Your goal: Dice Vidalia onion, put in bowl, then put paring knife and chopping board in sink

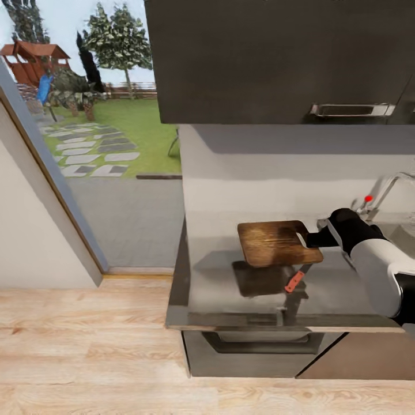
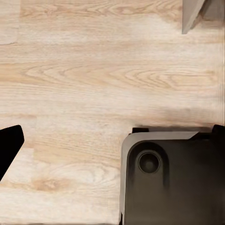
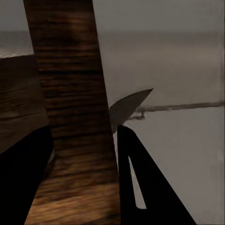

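Head view: right jaws (image 1: 314, 237) clench the chopping board (image 1: 271, 242) by its handle end, held flat above the bench (image 1: 346, 288); its long axis runs away from the sink (image 1: 397, 227), which lies behind the jaws.

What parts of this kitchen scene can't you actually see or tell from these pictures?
- Sink: cut off by the head view's right edge and partly behind the right arm, so its contents are hidden.
- Paring knife: its blade lies in the shadow beneath the lifted chopping board.
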Motion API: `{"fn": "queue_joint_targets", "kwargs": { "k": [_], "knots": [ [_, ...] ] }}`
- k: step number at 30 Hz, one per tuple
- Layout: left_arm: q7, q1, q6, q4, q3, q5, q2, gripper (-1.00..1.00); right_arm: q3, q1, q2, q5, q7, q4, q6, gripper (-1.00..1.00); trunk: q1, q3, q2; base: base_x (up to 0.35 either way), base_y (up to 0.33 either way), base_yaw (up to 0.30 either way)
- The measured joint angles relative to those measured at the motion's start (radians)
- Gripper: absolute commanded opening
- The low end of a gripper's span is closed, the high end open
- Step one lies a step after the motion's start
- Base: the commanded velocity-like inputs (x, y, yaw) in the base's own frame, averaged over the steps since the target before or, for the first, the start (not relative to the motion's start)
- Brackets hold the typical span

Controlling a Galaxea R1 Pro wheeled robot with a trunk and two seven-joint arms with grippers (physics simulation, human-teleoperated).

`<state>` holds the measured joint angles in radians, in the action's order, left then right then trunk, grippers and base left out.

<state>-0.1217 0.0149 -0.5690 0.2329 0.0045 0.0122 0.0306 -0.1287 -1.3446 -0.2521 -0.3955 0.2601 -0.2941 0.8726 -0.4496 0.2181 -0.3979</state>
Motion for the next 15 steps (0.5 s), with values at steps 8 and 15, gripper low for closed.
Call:
{"fn": "queue_joint_targets", "kwargs": {
  "k": [8, 15],
  "knots": [
    [0.0, 0.0, 0.0, 0.0, 0.0, 0.0, 0.0, 1.0, 0.0, 0.0, 0.0, 0.001, 0.001, 0.001, 0.0, -1.0, 0.0, 0.0, 0.0, -0.197, -0.25, 0.0],
    [0.0, 0.0, 0.0, 0.0, 0.0, 0.0, 0.0, 1.0, 0.0, 0.0, 0.0, -0.001, 0.001, 0.001, -0.001, -1.0, 0.0, 0.0, 0.0, -0.108, -0.254, 0.0]
  ]
}}
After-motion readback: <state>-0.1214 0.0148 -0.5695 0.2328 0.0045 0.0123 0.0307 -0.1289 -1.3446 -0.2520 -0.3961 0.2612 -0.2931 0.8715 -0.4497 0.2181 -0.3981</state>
